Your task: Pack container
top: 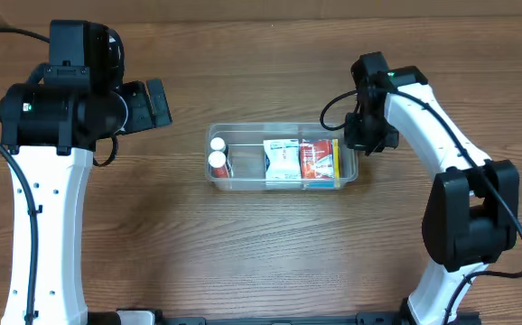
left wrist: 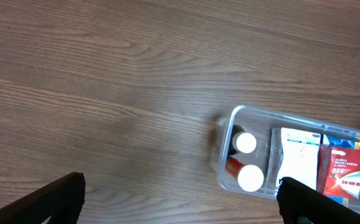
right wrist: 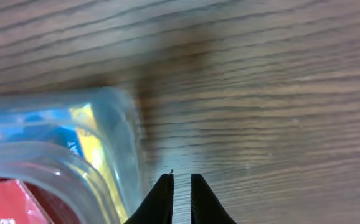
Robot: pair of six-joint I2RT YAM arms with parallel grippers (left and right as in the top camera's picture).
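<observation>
Overhead view: container (top: 243, 129) mid-table, between your two arms. Contents: two white-capped bottles (top: 217, 161) at the end towards the left arm, boxes (top: 302, 162) filling the rest. Left gripper (left wrist: 180, 186): fingers spread wide, empty, apart from the container. Right gripper (right wrist: 181, 180): fingers almost together, holding nothing, just beside the container's end wall. Step, as judged: packing near complete. Your next move probably calls for pushing the container towards the left arm with the right gripper.
</observation>
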